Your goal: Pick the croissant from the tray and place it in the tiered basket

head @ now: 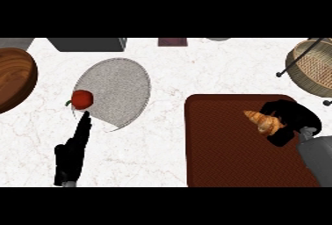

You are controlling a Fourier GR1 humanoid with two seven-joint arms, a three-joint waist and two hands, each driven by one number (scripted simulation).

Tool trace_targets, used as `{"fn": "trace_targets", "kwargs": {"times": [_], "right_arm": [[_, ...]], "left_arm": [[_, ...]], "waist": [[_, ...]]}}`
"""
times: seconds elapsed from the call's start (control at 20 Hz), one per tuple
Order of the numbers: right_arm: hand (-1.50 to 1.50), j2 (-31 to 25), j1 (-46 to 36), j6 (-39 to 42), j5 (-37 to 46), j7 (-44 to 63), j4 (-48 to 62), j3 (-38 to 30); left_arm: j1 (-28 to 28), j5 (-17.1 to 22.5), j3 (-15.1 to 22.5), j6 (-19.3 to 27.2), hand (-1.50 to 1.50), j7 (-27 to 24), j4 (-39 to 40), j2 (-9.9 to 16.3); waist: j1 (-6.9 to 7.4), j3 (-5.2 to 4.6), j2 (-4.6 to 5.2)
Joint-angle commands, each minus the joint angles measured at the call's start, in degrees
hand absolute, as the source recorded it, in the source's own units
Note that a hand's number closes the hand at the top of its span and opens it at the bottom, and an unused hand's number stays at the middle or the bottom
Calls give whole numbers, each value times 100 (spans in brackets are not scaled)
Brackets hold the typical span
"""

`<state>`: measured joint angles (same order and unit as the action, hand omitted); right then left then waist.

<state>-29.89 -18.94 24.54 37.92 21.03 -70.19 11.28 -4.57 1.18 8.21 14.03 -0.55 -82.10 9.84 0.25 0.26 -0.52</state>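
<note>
A golden-brown croissant [265, 121] lies on the dark red-brown tray [227, 145] at the right. My right hand [295, 121] is wrapped round the croissant's right side, with fingers curled above and below it. The wicker tiered basket [314, 66] stands at the far right edge, beyond the tray. At the lower left, my left hand [71, 154] rests with its fingers straight, pointing up toward a grey plate.
A grey speckled plate [117, 90] carries a red tomato-like fruit [81, 99] at its left rim. A wooden bowl [13, 79] sits at the left edge. Dark boxes [88, 44] and a small maroon object [172, 41] line the back edge.
</note>
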Motion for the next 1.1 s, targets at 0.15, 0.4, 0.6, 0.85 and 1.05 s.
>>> {"fn": "trace_targets", "kwargs": {"times": [0.15, 0.4, 0.6, 0.85, 1.05], "right_arm": [[150, 343, -429, -746, 842, -738, 831, 400], [150, -415, 140, -1427, 862, -1310, 1165, -337], [150, -1586, 573, -1265, 94, -1372, 1495, -1687], [150, -1912, 857, -1639, -567, -2036, 1817, -2658], [150, -1911, 849, -1469, -1422, -1912, 1397, -3475]], "left_arm": [[-81, -142, 72, 61, 0, 172, 165, -143], [-159, 64, -111, -197, 0, 147, 86, -12], [-419, -26, -139, -9, 0, -76, 70, -54], [-213, -24, -229, -5, 0, 221, -47, 21], [-514, -142, -17, 45, 0, 123, -125, -121]], "waist": [[85, -21, 74], [-2, -20, 70], [-240, -17, 50], [-141, -21, 39], [-185, -32, 5]]}}
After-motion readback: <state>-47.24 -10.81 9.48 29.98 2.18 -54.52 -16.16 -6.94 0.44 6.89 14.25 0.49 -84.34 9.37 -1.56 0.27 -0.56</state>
